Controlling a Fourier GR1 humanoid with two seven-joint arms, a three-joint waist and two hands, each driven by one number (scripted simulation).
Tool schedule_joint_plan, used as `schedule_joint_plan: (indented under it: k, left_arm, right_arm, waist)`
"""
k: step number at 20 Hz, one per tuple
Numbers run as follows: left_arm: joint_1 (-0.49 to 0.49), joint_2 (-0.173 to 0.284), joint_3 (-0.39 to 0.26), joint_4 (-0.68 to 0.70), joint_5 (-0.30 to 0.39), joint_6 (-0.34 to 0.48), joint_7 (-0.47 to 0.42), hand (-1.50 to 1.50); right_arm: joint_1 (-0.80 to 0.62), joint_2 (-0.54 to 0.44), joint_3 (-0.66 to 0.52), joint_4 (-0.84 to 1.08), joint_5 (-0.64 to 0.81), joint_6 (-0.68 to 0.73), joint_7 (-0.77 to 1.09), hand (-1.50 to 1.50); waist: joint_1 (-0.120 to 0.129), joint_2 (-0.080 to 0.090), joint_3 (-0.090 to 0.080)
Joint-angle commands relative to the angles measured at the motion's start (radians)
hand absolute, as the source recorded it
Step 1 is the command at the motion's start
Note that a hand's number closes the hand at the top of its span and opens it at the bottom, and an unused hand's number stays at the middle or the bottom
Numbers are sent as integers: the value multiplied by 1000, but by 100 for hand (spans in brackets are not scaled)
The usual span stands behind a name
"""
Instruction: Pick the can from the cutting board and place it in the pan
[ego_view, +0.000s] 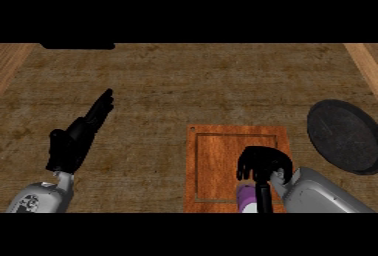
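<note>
A purple and white can (246, 199) stands at the near edge of the wooden cutting board (221, 150), partly hidden by my right hand (262, 161). That hand hangs over the can with its fingers curled downward, the thumb running down along the can's right side. Whether the fingers touch the can I cannot tell. The dark round pan (343, 135) lies to the right of the board, cut by the view's right edge. My left hand (77, 135) rests open at the left, fingers straight and pointing away.
The brown counter (184, 80) stretches across the view. Lighter wooden strips run along its far left and far right corners. A dark shape (77, 45) sits at the counter's far edge, upper left.
</note>
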Motion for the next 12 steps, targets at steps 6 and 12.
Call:
schedule_joint_plan:
  k: [6, 12]
  left_arm:
    - [-24, 8, 62, 39, 5, -51, -12, 0]
    - [0, -20, 45, -2, -33, -37, 5, 0]
  right_arm:
    - [63, 32, 9, -29, 53, 51, 118, 150]
    - [-14, 34, -74, -111, 125, 38, 148, 150]
  waist:
    - [-6, 7, 7]
    - [-4, 6, 7]
